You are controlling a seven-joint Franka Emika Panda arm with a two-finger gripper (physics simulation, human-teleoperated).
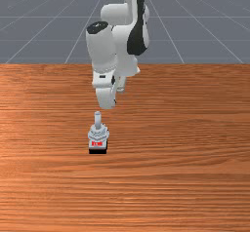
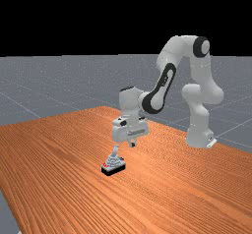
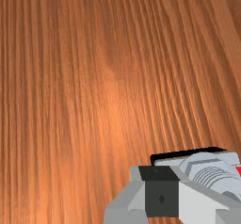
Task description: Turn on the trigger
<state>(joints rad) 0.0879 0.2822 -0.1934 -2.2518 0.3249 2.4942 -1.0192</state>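
Gripper (image 2: 132, 144) hangs above the wooden table (image 2: 64, 154), apart from the trigger (image 2: 113, 165) — how far open, I cannot tell. Grey on a black base, the trigger stands nearer the front view's camera.

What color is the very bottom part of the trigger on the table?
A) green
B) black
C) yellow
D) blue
B, because the front view shows a black base right under the grey body of the trigger, below its red mark.
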